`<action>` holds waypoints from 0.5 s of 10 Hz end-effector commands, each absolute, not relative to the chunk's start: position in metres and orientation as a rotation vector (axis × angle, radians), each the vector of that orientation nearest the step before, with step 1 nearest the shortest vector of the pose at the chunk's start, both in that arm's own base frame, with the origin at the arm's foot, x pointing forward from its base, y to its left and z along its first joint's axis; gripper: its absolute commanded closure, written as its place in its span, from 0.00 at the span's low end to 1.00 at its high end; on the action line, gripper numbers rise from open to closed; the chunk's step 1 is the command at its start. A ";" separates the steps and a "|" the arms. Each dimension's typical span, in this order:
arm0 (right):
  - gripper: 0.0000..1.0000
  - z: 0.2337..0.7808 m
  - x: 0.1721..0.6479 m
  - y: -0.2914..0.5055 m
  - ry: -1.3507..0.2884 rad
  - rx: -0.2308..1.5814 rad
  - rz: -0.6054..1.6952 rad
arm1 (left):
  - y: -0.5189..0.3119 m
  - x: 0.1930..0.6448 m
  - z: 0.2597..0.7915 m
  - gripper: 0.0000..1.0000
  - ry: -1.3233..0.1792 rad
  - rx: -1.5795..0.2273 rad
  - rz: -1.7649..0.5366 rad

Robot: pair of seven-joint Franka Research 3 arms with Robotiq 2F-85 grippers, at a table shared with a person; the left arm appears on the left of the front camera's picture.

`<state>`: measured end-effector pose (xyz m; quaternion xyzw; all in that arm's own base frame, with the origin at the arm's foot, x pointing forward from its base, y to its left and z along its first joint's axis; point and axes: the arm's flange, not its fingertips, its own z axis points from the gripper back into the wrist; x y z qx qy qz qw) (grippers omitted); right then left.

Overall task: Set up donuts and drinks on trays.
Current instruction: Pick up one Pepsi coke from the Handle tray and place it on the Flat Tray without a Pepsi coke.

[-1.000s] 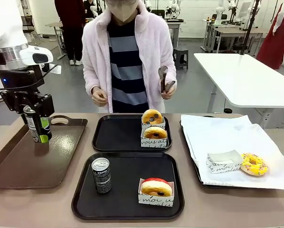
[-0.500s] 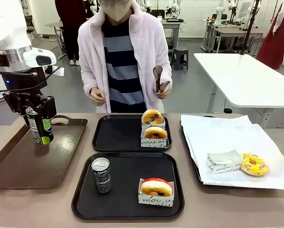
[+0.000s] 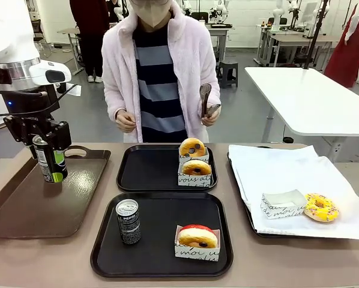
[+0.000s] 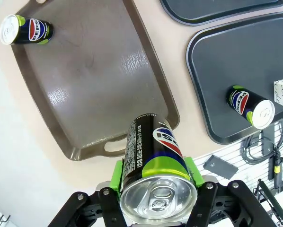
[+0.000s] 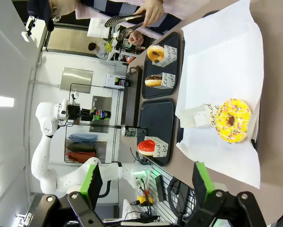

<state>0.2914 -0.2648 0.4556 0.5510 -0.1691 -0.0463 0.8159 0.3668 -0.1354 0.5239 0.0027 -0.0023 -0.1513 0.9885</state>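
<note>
Left gripper has the lime-marked can clamped upright between its pads, over the brown tray. Right gripper is wide open, nothing in it.

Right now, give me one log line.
left gripper shut on lime-marked black soda can over glossy brown tray | right gripper open

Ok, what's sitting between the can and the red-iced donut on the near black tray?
Nothing. In the front view the near black tray is bare between the can and the red-iced donut.
</note>
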 end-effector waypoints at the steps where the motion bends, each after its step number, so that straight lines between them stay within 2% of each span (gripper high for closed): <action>1: 0.00 0.456 0.291 -0.265 -0.375 1.177 -0.094 | -0.136 0.367 0.527 0.41 -0.005 0.002 -0.308; 4: 0.00 0.456 0.291 -0.265 -0.375 1.177 -0.094 | -0.135 0.367 0.524 0.41 -0.005 0.005 -0.304; 5: 0.00 0.456 0.291 -0.265 -0.375 1.177 -0.094 | -0.140 0.375 0.522 0.41 -0.041 -0.021 -0.383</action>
